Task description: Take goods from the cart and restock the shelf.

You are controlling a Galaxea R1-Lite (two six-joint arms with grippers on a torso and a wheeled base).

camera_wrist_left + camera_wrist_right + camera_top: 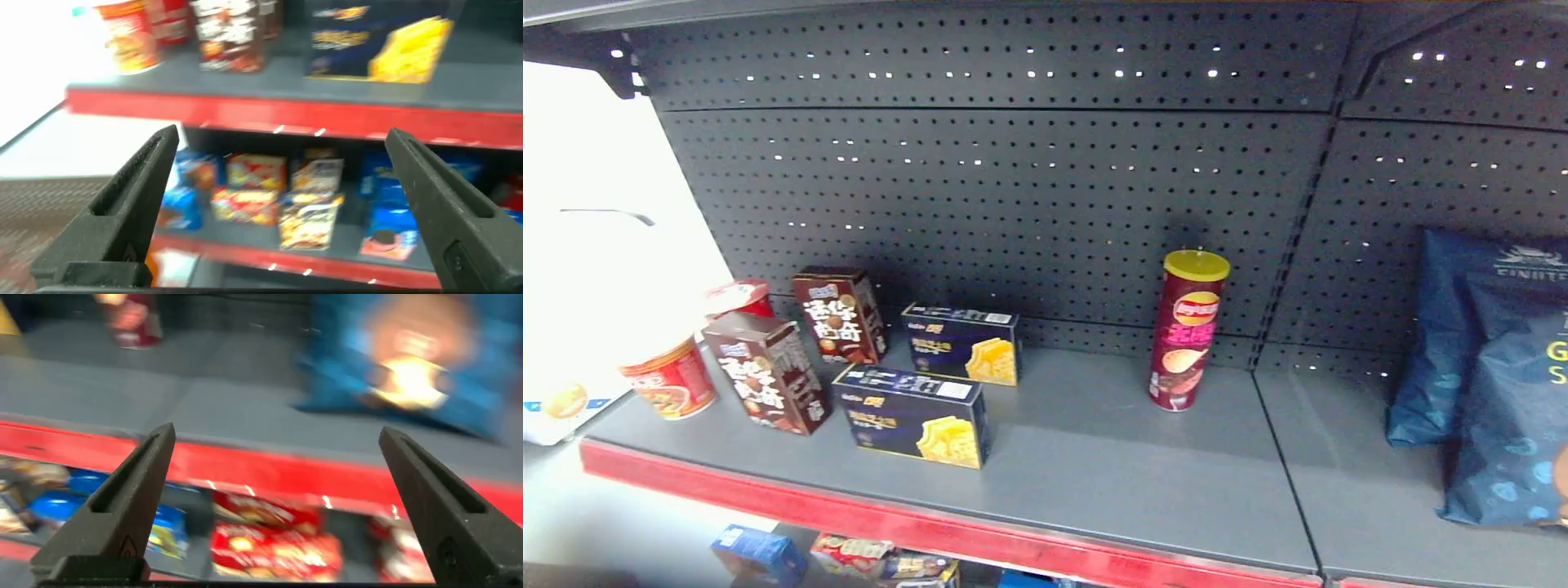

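- Head view: the shelf (pixel 1094 457) has a grey deck, a red front edge and a dark pegboard back (pixel 1013 204).
- A maroon chip can (pixel 1186 339) with a yellow lid stands upright near the back, well apart from the other goods.
- To its left lie two blue boxes (pixel 920 415), one behind the other. Farther left, two brown boxes (pixel 768 371) stand upright, and two red cups (pixel 670 377) sit at the shelf's left end.
- Blue bags (pixel 1494 367) lean on the deck section to the right.
- Left wrist view: the left gripper (pixel 282 208) is released, with its dark fingers spread wide and nothing between them. It hangs in front of the shelf's red edge. A lower shelf (pixel 245 258), stocked with colourful packs, shows through the gap.
- Right wrist view: the right gripper (pixel 274 506) is likewise spread open and empty, in front of the red edge. A blurred blue bag and the chip can stand on the deck beyond it.
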